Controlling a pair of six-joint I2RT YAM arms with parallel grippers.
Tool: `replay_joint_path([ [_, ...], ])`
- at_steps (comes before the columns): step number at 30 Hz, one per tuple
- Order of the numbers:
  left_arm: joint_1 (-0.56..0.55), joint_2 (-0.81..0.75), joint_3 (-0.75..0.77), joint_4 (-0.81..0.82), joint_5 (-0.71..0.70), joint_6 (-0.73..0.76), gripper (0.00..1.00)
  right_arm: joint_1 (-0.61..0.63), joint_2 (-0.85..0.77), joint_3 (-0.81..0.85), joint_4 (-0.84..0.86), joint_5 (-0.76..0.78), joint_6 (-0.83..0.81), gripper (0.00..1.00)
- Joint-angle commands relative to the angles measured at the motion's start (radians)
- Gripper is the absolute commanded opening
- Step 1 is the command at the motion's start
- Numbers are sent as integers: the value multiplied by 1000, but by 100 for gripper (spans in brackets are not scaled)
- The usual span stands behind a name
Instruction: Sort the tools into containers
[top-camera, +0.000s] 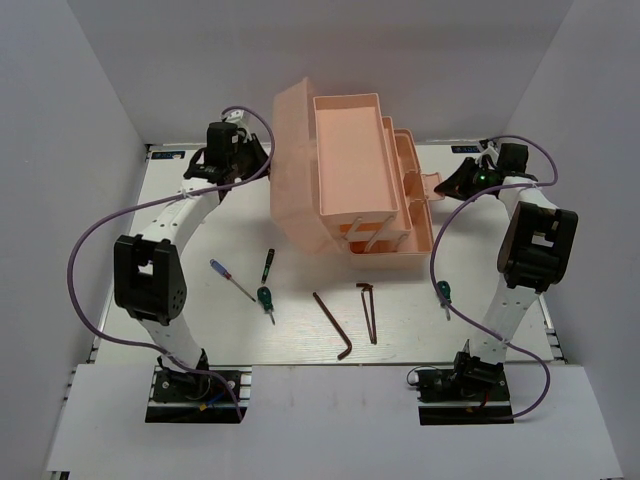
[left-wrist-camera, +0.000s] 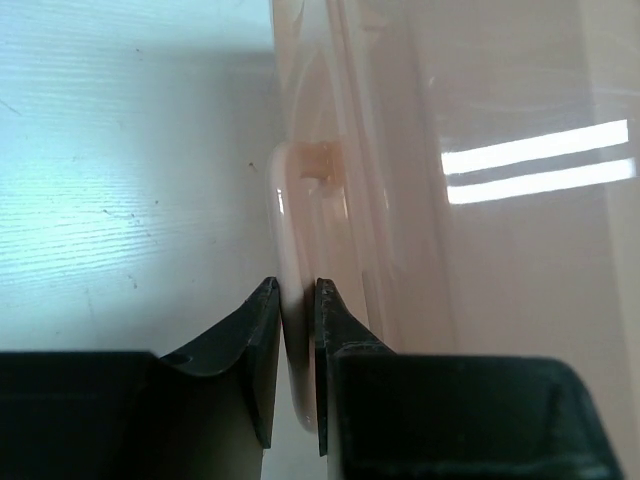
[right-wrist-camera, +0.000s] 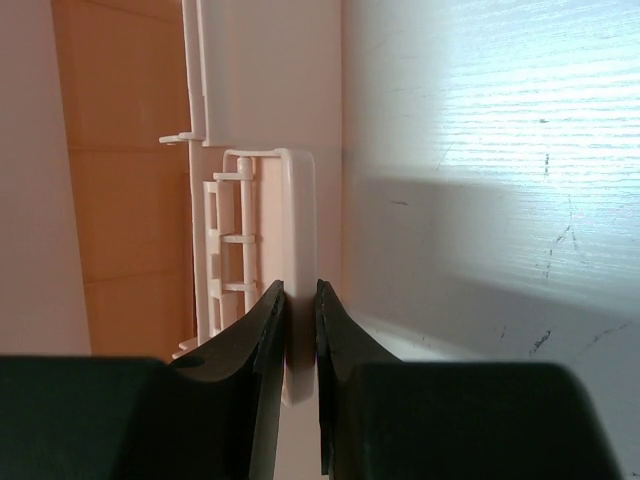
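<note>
Toolbox, translucent salmon-pink, stands open at the far middle of the white table. Its lid is swung up and leans left. The upper tray sits highest, and a lower tray steps out to the right above the base. The visible tray floors show only pink plastic.

Left gripper is at the lid's outer face. In the left wrist view its jaws are clamped on the curved lid handle. Right gripper is at the box's right end. In the right wrist view its jaws are closed on a pink latch flap.

All tools lie on the table, nearer than the box:
- thin purple-handled driver, left, lying diagonally
- small dark-handled driver, just right of it
- stubby green-handled screwdriver, below that one
- L-shaped hex key, centre
- second hex key, beside it and apart from it
- second green-handled screwdriver, close to the right arm

Plain white walls enclose the table on three sides.
</note>
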Motion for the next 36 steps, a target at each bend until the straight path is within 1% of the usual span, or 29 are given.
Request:
replay_joint_path([
  [1,8,-70,-35,-47,-58,87,0,-32,-3,27,7,63,-29,0],
  [4,21,-79,-66,-56,-58,96,0,-33,-2,25,7,49,-29,0],
  [5,30,-79,-78,-56,-67,96,4,-33,-2,25,7,35,-29,0],
  [6,41,-79,-78,-69,-78,96,12,-32,0,22,8,29,-29,0],
  [7,41,-79,-78,-79,-78,96,23,-33,-2,22,7,26,-29,0],
  [8,53,-88,-78,-101,-105,96,51,-33,-2,22,5,18,-29,0],
  [9,65,-97,-78,-113,-119,96,63,-33,-5,20,8,16,-29,0],
  [10,65,-98,-78,-125,-144,96,70,-35,-3,17,7,15,-29,1],
  [12,94,-119,-78,-164,-153,115,78,-35,-5,16,8,16,-30,3],
  [14,108,-128,-78,-178,-162,124,81,-36,-6,16,7,13,-26,3],
  [22,153,-160,-102,-167,-132,113,81,-42,-12,2,8,6,-19,3],
  [23,153,-160,-113,-167,-132,104,81,-44,-11,0,7,6,-19,4],
  [24,153,-173,-113,-167,-123,104,81,-44,-15,-1,8,3,-21,7],
  [25,153,-173,-124,-167,-123,104,81,-45,-19,-1,-1,-5,-21,13],
  [26,153,-186,-124,-167,-123,104,81,-45,-19,3,-9,-11,-45,34],
  [27,162,-211,-136,-167,-123,104,81,-48,-25,10,-48,-17,-59,47],
  [28,162,-226,-154,-167,-123,104,81,-50,-32,26,-70,-19,-108,72],
  [30,162,-287,-182,-158,-133,95,81,-56,-58,37,-119,-5,-153,90],
  [31,162,-310,-220,-158,-147,95,81,-58,-89,33,-151,13,-177,90],
  [32,162,-335,-243,-158,-158,95,81,-62,-127,25,-170,41,-262,90],
  [33,153,-360,-269,-147,-158,95,81,-61,-146,4,-200,53,-277,90],
  [34,153,-407,-329,-147,-176,78,81,-61,-228,-12,-228,93,-370,90],
  [35,144,-427,-357,-147,-225,64,81,-61,-261,-32,-222,142,-436,90],
  [36,144,-444,-409,-162,-251,35,81,-62,-291,-126,-216,162,-490,90],
])
